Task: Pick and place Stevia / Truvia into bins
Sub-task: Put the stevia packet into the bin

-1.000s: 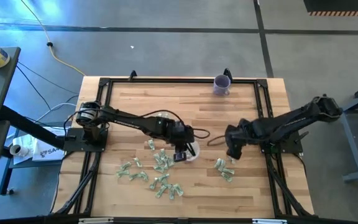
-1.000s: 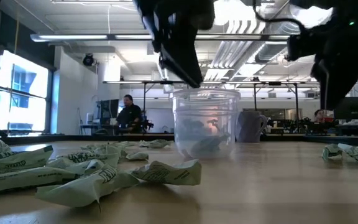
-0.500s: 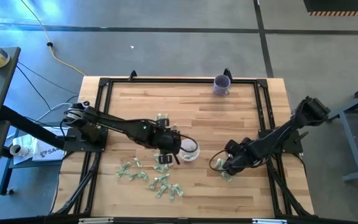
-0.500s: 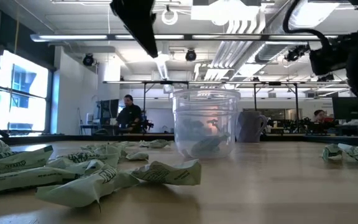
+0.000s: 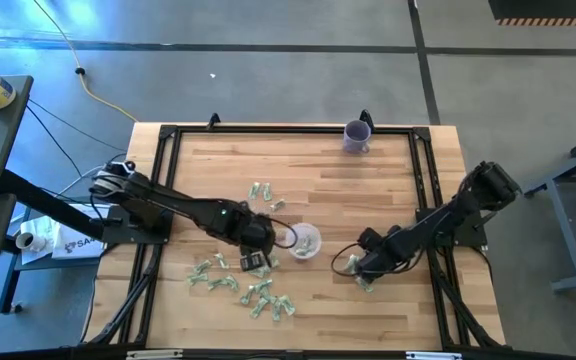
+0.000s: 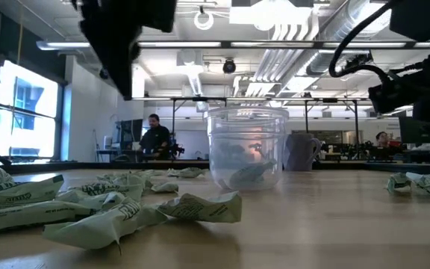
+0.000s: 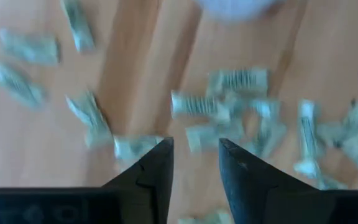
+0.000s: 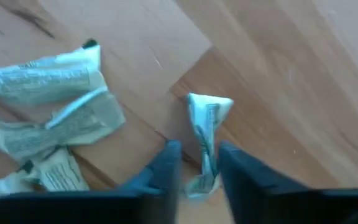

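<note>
right gripper (image 8: 194, 171): fingers narrow, straddling one Stevia sachet (image 8: 205, 140) to pinch it | left gripper (image 7: 194, 158): fingers slightly parted, empty, above the sachet pile (image 7: 241, 109) | clear cup (image 5: 305, 241) between my grippers

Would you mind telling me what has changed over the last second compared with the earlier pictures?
The left claw drew away from the clear cup toward the scattered sachets, its fingers apart and empty. The right claw swung out and down to the small pile on its side, and now straddles one sachet. The cup, the purple cup and the sachets on the table stayed put.
</note>
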Controlling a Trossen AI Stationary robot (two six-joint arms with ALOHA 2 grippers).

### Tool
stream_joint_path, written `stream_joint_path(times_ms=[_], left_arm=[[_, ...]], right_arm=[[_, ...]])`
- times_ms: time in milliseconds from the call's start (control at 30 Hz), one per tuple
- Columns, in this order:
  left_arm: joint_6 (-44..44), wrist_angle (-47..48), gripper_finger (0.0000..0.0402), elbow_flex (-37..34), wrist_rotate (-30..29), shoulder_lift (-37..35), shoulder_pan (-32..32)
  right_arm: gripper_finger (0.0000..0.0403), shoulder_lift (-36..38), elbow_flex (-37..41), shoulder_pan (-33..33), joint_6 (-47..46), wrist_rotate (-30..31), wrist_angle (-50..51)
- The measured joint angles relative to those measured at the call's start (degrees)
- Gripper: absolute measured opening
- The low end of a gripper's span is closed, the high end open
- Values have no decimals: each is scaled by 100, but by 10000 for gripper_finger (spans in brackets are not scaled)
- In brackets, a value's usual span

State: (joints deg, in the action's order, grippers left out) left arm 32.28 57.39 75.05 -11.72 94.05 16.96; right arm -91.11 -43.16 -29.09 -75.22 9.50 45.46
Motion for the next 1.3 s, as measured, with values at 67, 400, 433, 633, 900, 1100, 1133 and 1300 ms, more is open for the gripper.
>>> stream_joint_path(times_ms=[67,400,433,633,900,1100,1133,1300], left_arm=[[374,-243,151,-223,39,-222,143],[2943,-466,145,-1807,-850,-1860,1058],[3207,-527,145,-1990,-962,-2025,1143],[3874,-1159,141,-2889,-1366,-2845,1435],[4001,-1578,138,-3602,-1639,-3133,1201],[4233,-1689,142,-3819,-1072,-3112,627],[4307,-1805,147,-3821,-916,-3089,497],[4850,-2169,191,-3814,-433,-2834,-192]], right_arm=[[22,81,5,55,112,81,-25],[9,520,-1353,520,1481,882,68],[11,488,-1603,604,1769,1006,-16],[5,133,-2739,1262,3662,1096,-690],[30,-824,-2927,1977,4570,-652,-1315],[129,-1080,-3069,1967,4680,-828,-1176],[152,-1073,-3142,1970,4680,-748,-1063],[250,-910,-3611,1897,4733,487,-57]])
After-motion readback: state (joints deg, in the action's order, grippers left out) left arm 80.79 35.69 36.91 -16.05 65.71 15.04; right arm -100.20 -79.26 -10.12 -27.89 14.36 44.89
